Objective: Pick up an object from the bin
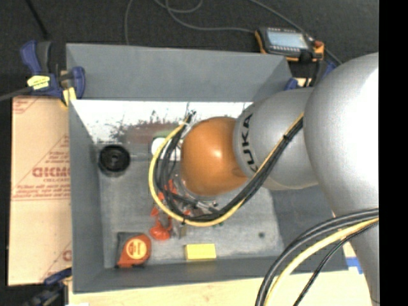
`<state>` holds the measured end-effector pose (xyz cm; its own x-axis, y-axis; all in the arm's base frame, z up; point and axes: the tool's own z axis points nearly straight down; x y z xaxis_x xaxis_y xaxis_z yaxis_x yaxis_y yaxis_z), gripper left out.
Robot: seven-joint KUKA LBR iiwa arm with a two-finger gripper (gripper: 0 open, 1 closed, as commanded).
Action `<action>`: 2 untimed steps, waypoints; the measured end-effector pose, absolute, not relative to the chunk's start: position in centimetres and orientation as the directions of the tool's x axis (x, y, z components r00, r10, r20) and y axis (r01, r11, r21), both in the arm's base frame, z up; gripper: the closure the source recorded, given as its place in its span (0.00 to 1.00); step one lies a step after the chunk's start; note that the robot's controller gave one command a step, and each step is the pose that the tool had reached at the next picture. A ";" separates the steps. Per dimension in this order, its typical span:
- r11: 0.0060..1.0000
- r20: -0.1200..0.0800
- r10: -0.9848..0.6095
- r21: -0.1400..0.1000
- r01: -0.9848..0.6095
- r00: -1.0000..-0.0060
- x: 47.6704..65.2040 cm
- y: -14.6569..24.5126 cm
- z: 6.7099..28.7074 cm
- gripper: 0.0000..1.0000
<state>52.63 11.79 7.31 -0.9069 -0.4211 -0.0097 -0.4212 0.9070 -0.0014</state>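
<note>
My gripper (180, 219) hangs low in the bin's front middle, mostly hidden under the arm's orange cover and cables. A small red-orange thing (160, 230) lies right at its lower left, partly covered by it; its shape is unclear. Just in front sits a flat yellow block (200, 252). An orange tape measure (134, 250) with a yellow-orange centre rests in the front left corner.
A black round cap-like thing (113, 159) lies at the left of the bin floor. A pale whitish thing (157, 146) peeks out behind the cables near the back. The arm covers the bin's right half.
</note>
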 end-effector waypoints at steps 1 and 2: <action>0.905 0.005 -0.426 0.002 -0.426 -0.905 51.4 11.0 11.8 1.00; 0.905 -0.017 -0.425 -0.004 -0.425 -0.905 53.0 14.3 13.0 1.00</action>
<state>53.05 14.32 12.97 -0.9049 -0.4253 -0.0166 -0.4253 0.9051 -0.0038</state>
